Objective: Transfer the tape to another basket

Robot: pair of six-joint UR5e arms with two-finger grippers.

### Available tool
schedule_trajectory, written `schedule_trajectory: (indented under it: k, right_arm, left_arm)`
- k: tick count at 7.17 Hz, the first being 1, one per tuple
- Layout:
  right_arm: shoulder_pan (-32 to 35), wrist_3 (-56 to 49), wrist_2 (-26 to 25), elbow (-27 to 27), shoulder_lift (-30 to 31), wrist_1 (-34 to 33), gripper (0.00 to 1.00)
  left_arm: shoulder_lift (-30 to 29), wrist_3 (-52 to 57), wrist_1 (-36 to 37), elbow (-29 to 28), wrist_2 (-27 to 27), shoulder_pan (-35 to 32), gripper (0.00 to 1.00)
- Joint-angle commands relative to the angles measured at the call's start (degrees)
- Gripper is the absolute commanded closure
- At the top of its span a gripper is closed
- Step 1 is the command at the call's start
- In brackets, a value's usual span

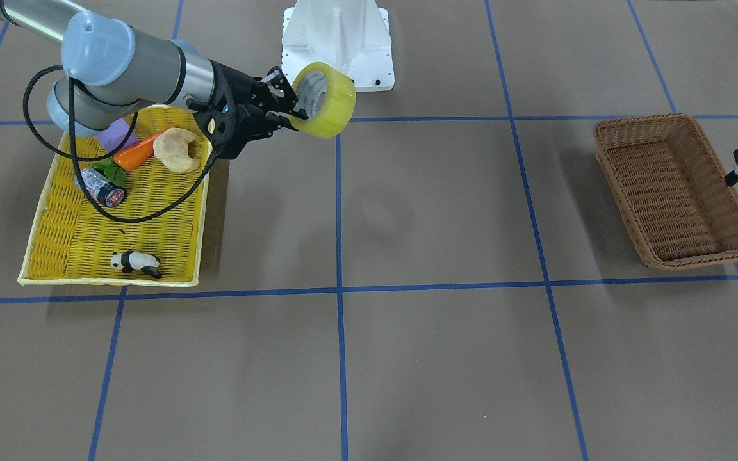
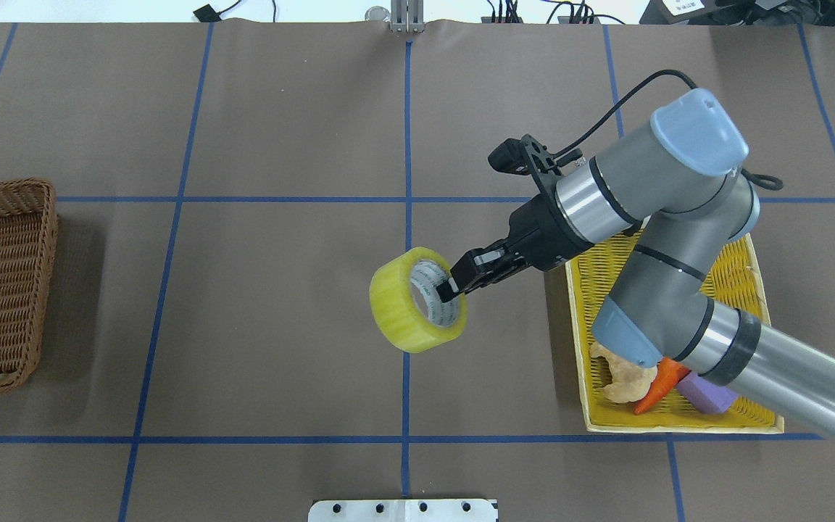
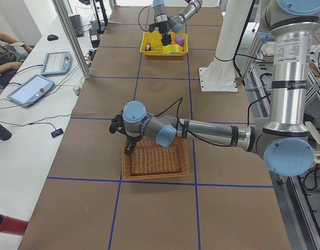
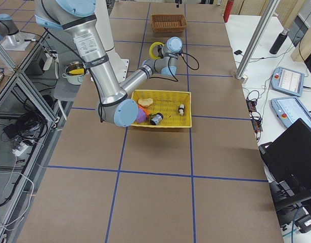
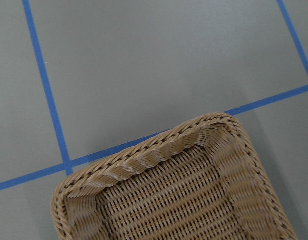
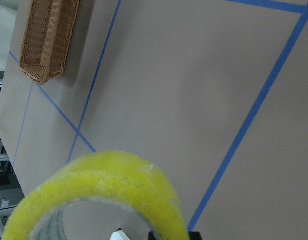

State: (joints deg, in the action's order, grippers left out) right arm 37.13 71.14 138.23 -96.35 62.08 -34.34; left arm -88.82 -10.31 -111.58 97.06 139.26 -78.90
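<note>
Pinching glossy translucent-yellow tape ring (image 2: pixel 397 308), right hand (image 2: pixel 452 288)

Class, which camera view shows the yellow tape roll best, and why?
Overhead exterior: the tape shows whole, ring and core, held by the right gripper. Front-facing nearly matches; side views show it tiny; right wrist crops it; left wrist misses it.

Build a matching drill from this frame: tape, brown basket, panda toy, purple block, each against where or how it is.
Things:
1 tape
2 brown basket
3 panda toy
4 purple block

States:
A empty
B off the table, held in the right arm's jaws
C yellow tray, end nearest the robot
D yellow tray, end farthest from the robot

Pairs: 1-B, 2-A, 3-D, 4-C
</note>
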Motion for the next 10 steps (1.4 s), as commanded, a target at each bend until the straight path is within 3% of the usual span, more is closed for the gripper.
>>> schedule_trajectory:
  k: [1, 3, 6, 8, 10]
  right_arm:
    - [-6.79, 15.55, -14.17, 0.89, -0.03, 12.84, 1.0]
    - [-9.69, 25.14, -23.75, 1.07, -0.03, 21.03, 1.0]
    - [-11.19, 29.58, -28.61, 1.51, -0.03, 26.14, 1.0]
    - [-13.04, 29.67, -31.08, 3.0, -0.12, 29.93, 1.0]
    - [-13.66, 29.76, -31.44, 3.09, -0.21, 30.03, 1.0]
  left_arm:
    - [-0.22, -10.37, -7.03, -0.11, 1.54, 1.37, 0.02]
    - [-1.52, -27.21, -18.44, -0.29, 5.3, 6.02, 0.02]
    - [-6.71, -44.22, -30.33, -1.35, 15.4, 7.8, 0.02]
    - [-7.07, -56.85, -45.14, -1.26, 15.51, 10.33, 0.02]
    - [-8.73, -75.72, -59.82, -1.34, 11.06, 16.38, 0.02]
